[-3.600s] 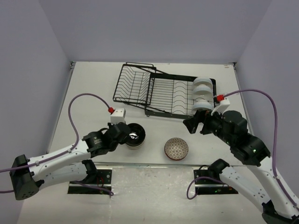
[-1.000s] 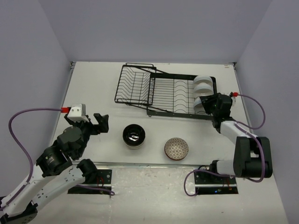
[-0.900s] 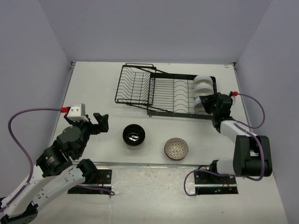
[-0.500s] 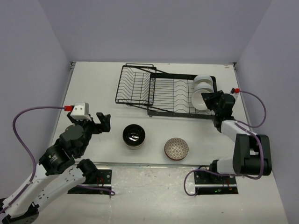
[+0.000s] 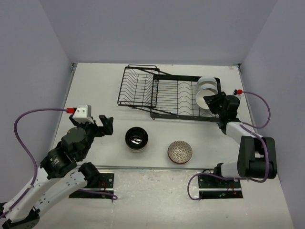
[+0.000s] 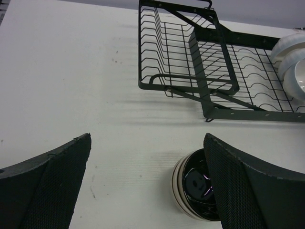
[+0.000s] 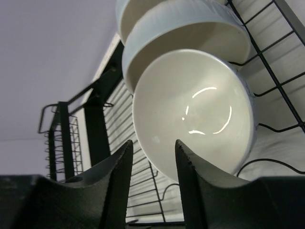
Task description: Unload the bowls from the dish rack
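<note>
At the black wire dish rack's (image 5: 176,98) right end, the right gripper (image 7: 152,145) sat at the lower rim of the nearest plain white round ceramic bowl (image 7: 195,114). Its fingers stood a little apart. I could not tell whether they pinched the rim or only flanked it.

Changes noted:
- Within the last second this bowl had tipped and shifted among the tines, so its glossy hollow now faced the wrist camera.
- The left gripper (image 6: 147,143) had pulled back to the table's left. It hung wide open, holding nothing.

Reading: pick number 3 looked to be under way but not secured. 2 bowls already stood on the white table (image 5: 95,86), well apart from the rack: the beige bowl with a glossy black inside (image 5: 137,139) and the brown net-patterned bowl (image 5: 180,151).

Task's thing: 3 white bowls remained in the longer section, on edge and nested close. The 2 rear white bowls (image 7: 186,28) showed smooth outsides. The raised basket held none.
</note>
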Robot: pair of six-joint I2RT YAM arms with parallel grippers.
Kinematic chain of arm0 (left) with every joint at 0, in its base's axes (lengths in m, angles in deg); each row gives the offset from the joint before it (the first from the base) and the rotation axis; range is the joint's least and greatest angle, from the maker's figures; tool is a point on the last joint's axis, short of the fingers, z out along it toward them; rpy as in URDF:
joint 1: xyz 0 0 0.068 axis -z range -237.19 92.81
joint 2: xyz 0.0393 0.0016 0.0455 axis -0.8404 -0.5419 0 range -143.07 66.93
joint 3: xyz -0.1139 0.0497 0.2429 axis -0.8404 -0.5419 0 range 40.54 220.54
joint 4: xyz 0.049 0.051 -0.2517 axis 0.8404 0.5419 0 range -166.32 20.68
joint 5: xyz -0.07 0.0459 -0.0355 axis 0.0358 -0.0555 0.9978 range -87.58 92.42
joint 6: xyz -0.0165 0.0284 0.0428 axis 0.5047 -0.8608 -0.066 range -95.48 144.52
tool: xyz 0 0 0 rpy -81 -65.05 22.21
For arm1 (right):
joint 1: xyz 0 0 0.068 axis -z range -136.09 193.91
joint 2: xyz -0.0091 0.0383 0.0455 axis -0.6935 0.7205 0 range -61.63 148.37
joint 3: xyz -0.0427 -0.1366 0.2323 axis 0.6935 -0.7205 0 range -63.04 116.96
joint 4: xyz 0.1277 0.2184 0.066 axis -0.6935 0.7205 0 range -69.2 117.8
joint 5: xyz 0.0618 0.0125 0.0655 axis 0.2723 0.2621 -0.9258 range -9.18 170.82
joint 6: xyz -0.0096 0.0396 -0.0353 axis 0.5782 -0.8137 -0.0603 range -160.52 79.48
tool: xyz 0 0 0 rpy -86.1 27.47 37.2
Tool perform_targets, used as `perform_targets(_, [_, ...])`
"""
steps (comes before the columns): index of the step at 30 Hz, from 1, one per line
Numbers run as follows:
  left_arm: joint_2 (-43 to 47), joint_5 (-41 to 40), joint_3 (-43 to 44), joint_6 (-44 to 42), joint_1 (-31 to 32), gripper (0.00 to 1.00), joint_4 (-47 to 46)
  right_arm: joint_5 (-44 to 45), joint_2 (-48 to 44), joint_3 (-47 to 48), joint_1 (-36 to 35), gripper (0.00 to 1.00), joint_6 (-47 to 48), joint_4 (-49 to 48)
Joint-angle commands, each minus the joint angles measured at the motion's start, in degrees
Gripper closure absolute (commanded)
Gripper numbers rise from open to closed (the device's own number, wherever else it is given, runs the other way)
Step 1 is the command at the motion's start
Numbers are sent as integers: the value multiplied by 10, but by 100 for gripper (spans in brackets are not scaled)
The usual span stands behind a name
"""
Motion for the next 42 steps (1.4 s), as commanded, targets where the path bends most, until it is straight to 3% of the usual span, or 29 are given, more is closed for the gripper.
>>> perform_targets(1, [-5,5,-5,-18,-6,0,-22,2,11,69,-15,56,71,89])
perform_targets(9, [-11,15,-6,-21,-11,0,-24,154,51,206,-124,54,235,288])
perform_targets(13, [-10,19,-6,-22,-12,0,-24,237,110,275,-155,51,263,387])
perform_targets(18, [-11,25,-7,-25,-13,0,-28,287,138,318,-187,51,271,429])
perform_targets(22, [-9,29,-7,-26,-13,0,-29,267,167,343,-188,51,266,458])
perform_targets(24, [-7,31,-7,-27,-13,0,-30,256,178,352,-188,55,262,469])
perform_targets(28, [-3,34,-8,-27,-13,0,-31,243,193,358,-189,84,260,474])
perform_targets(29, [-2,34,-8,-28,-13,0,-31,245,191,355,-190,87,258,473])
perform_targets(42, [-3,34,-8,-28,-13,0,-31,251,173,321,-195,100,254,460])
